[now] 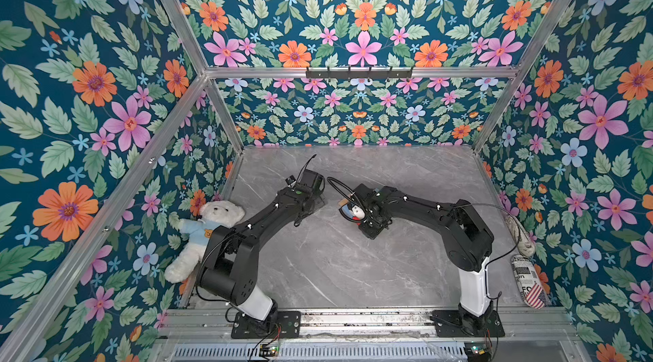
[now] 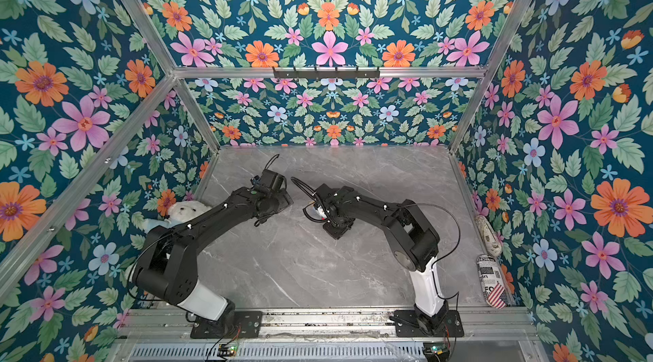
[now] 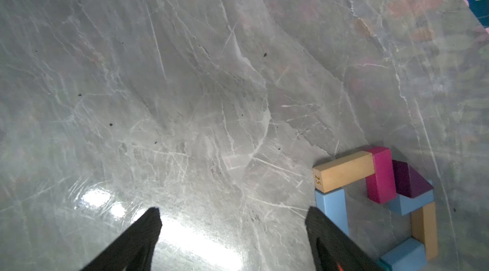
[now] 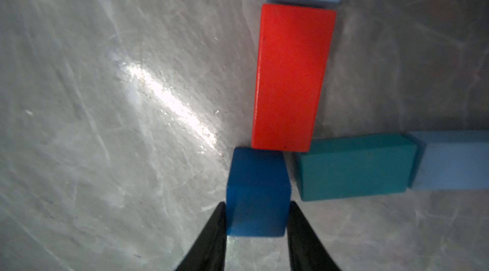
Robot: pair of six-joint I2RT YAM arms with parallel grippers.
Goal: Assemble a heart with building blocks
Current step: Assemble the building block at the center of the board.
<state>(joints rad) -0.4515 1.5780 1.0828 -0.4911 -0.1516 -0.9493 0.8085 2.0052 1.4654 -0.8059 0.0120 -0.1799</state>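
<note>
Heart (image 3: 381, 174) is laid on tabletop (image 3: 185, 71): 10 blocks (image 3: 344, 170) counted, incl. 3 lt-blue, 2 tan. Left end effector (image 3: 232, 211) is held wide, empty. Dk-blue cube (image 4: 256, 177) is flanked closely by right end effector (image 4: 257, 204); grip cannot be told.

We see two black robot arms with white lower links, the left arm (image 1: 261, 222) and the right arm (image 1: 424, 206), bent inward over a grey marble tabletop (image 1: 335, 264). Small coloured building blocks (image 1: 342, 203) peek out beneath the right arm's wrist. A white teddy bear in a light blue top (image 1: 208, 222) lies by the left wall.
</note>
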